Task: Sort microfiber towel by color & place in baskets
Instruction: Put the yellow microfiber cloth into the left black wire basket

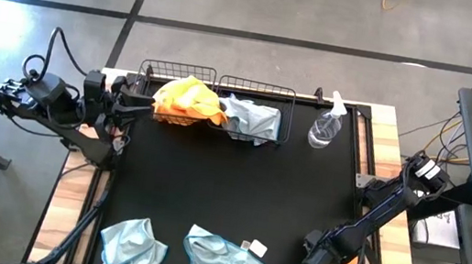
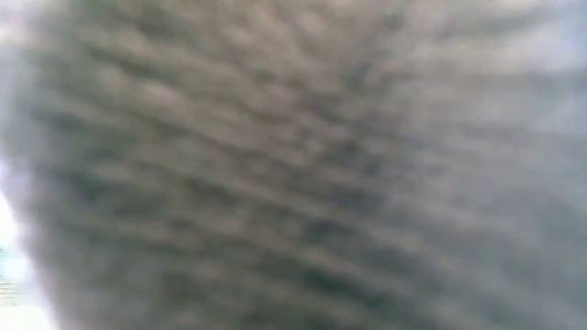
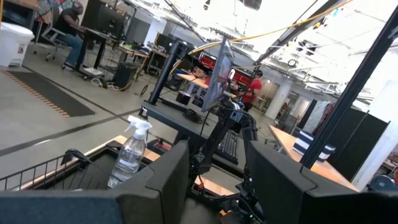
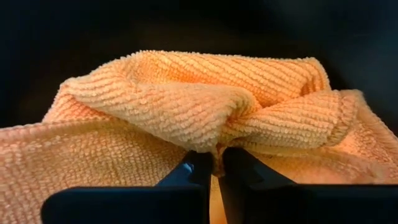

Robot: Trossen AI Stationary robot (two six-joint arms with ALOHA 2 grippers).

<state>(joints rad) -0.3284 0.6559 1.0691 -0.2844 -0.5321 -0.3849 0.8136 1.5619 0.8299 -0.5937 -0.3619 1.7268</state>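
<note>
Right gripper [image 4: 214, 171] pinching orange towel [image 4: 186, 106] at table's near edge, low view smothered in blur, left gripper [image 3: 217, 180] partly open

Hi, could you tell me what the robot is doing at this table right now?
It is sorting cloths by colour. The right gripper has its jaws shut on an orange towel at the table's near right corner. The left gripper, jaws open, waits beside the two baskets, which already hold orange and pale blue cloths. Two pale blue towels still lie on the near edge.
</note>
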